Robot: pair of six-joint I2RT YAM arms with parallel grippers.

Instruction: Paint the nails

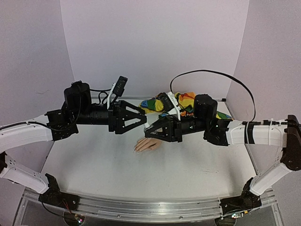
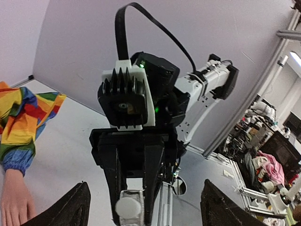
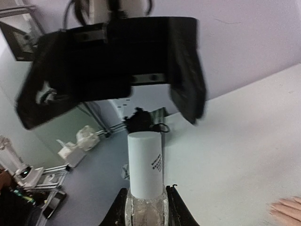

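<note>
The peach mannequin hand [image 1: 149, 144] lies flat on the table, its rainbow sleeve [image 1: 184, 100] running back right. Its nails are too small to make out. My right gripper [image 1: 149, 130] hovers just above the hand and is shut on a small clear bottle [image 3: 146, 213] with a white cap [image 3: 145, 162]. My left gripper [image 1: 143, 119] is open and empty, facing the cap from close by. In the left wrist view the cap [image 2: 129, 206] sits between my spread left fingers [image 2: 70, 209]. The hand's fingertips [image 3: 286, 207] show at the right wrist view's corner.
The white table [image 1: 103, 165] is walled by lilac panels on three sides. A black cable [image 1: 211, 73] loops above the right arm. The right arm's body [image 2: 141, 94] fills the left wrist view. The sleeve [image 2: 23, 122] lies at its left.
</note>
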